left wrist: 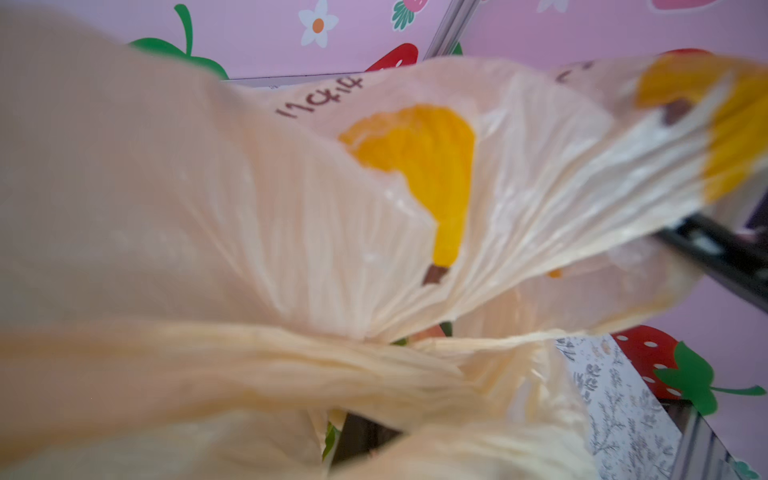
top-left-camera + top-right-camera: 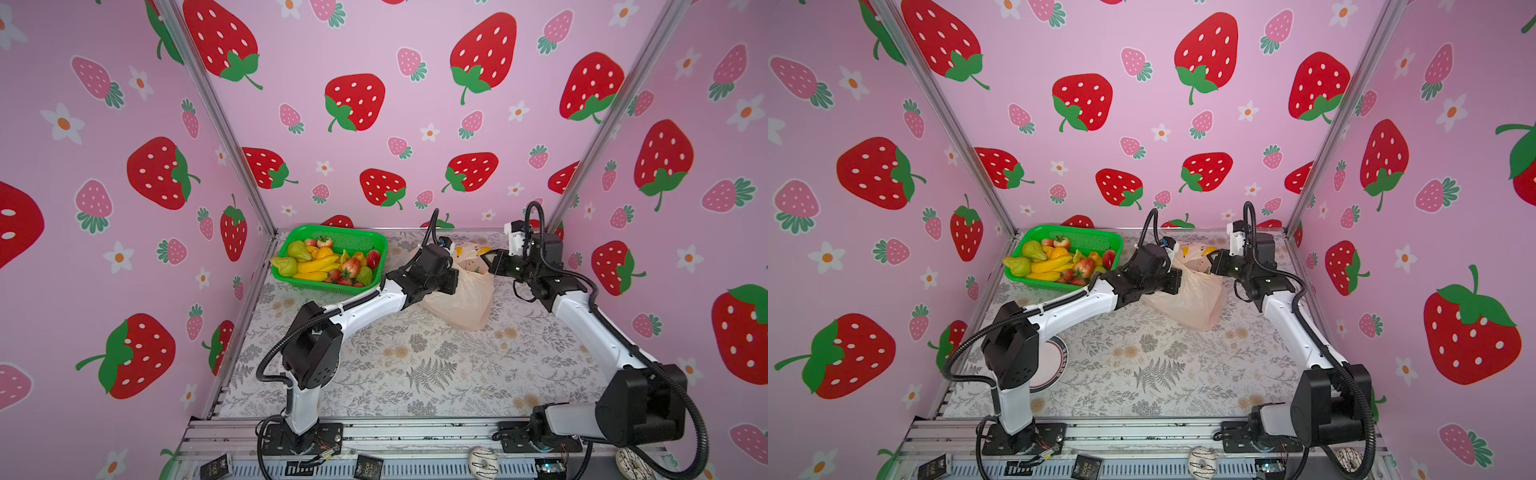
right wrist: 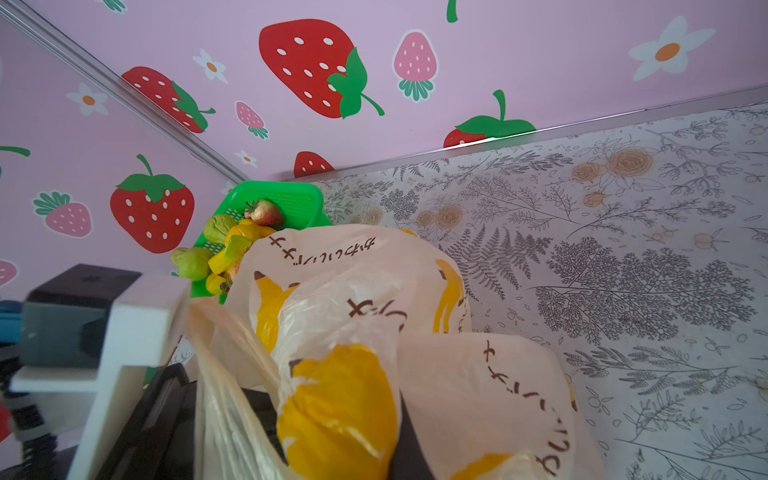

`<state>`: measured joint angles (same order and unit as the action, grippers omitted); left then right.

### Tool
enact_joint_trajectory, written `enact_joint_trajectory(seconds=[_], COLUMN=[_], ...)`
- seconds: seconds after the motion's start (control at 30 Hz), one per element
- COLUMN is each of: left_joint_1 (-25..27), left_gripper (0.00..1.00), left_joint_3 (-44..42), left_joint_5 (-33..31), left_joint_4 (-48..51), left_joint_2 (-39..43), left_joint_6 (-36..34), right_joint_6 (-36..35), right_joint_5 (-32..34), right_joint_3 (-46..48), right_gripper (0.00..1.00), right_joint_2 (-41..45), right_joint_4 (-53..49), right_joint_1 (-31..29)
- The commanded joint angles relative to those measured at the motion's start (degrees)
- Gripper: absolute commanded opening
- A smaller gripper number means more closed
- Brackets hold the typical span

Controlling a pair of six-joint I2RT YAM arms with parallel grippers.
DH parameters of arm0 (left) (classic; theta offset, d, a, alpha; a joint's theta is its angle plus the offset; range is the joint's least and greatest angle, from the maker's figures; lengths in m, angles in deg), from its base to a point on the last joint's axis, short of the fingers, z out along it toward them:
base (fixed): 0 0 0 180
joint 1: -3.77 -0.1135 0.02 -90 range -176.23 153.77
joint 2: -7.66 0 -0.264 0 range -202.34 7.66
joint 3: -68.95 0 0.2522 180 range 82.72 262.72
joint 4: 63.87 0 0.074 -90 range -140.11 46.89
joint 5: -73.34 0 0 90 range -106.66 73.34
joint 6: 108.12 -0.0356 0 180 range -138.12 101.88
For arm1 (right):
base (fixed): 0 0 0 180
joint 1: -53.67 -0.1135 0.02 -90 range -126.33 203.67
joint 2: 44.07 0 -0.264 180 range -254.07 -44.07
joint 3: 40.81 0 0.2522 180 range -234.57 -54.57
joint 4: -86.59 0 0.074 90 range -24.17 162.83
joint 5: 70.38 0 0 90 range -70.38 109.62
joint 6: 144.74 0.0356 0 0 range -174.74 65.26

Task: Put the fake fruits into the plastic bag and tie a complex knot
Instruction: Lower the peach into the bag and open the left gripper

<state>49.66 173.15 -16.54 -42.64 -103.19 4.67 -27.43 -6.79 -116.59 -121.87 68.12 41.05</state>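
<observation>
The peach plastic bag [image 2: 465,303] [image 2: 1192,299] lies at the back middle of the table, its top stretched between both grippers. My left gripper [image 2: 455,259] is shut on bunched handle film; one dark finger [image 1: 365,436] shows under the film. My right gripper [image 2: 486,259] is shut on the bag's banana-printed upper edge [image 3: 340,415]. A twisted strand of film [image 1: 332,365] crosses the left wrist view; I cannot tell whether it is a knot. Most fake fruits [image 2: 324,262] sit in the basket. Green and pink bits [image 1: 432,332] show inside the bag.
The green mesh basket [image 2: 332,230] stands at the back left, close to the left arm's forearm. A round disc [image 2: 1054,361] lies under the left elbow. Two toy donuts [image 2: 482,461] rest on the front rail. Pink walls close in on three sides.
</observation>
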Motion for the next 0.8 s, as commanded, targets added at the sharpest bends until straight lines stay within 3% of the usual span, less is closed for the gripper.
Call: enact_joint_trajectory(seconds=[0.0,0.17,0.37,0.6,0.77], left_joint_1=[-0.67,-2.1,-2.95,-3.83,-5.6], left_gripper=[0.01,0.05,0.22,0.37,0.43], left_joint_3=[4.16,5.66,2.78,-0.94,-6.02], left_joint_5=[-6.51,-6.6,-2.68,1.39,6.97], left_joint_4=[0.31,3.43,2.12,2.53,2.42], left_joint_2=[-1.35,-4.02,-2.16,3.65,10.01], left_joint_6=[-0.54,-0.25,0.71,0.08,0.12], right_joint_6=[0.2,-0.48,-0.55,-1.03,-1.42], right_joint_5=[-0.24,0.39,0.36,0.9,1.38], right_joint_3=[0.67,0.63,0.49,0.42,0.43], right_gripper=[0.08,0.08,0.07,0.07,0.07], right_joint_2=[1.69,1.68,0.76,1.09,1.37], right_joint_4=[1.31,0.84,1.11,0.58,0.07], right_joint_1=[-0.17,-0.15,-0.12,-0.13,-0.14])
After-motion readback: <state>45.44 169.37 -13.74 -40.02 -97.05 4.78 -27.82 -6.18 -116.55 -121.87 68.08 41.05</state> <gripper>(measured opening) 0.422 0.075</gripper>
